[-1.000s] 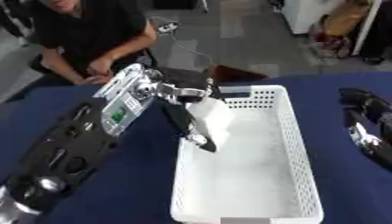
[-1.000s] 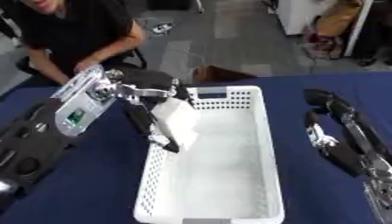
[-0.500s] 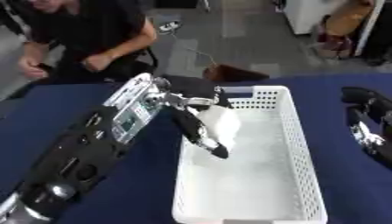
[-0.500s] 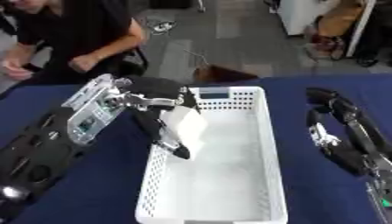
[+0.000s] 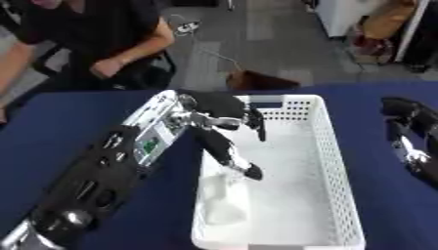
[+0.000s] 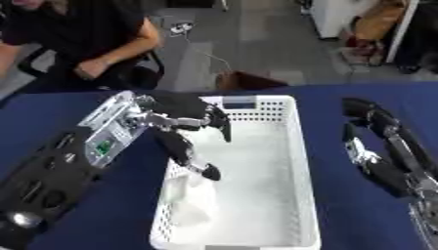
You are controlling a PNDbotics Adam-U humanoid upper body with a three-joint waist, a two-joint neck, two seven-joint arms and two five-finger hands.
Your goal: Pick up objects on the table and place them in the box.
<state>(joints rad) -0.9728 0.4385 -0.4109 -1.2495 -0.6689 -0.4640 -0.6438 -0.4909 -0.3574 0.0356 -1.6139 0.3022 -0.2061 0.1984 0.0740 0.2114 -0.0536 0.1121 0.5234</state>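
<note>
The white rectangular plastic basket (image 5: 329,146) has perforated lattice walls and a smooth, faintly shiny floor. Inside it, at the near left, lies a white box-like block (image 5: 224,197), matt and flat-faced. The table (image 5: 60,117) is covered by a dark blue cloth, matt and even, without gloss. The left robot hand (image 5: 224,128) is black, with matt hard-plastic fingers (image 5: 229,154) and a slight sheen at the tips; the forearm behind it carries a brushed silver metal plate (image 5: 157,128) that catches the light. The right robot hand (image 6: 369,132), at the right edge, looks like glossy black plastic with small silver metal parts
</note>
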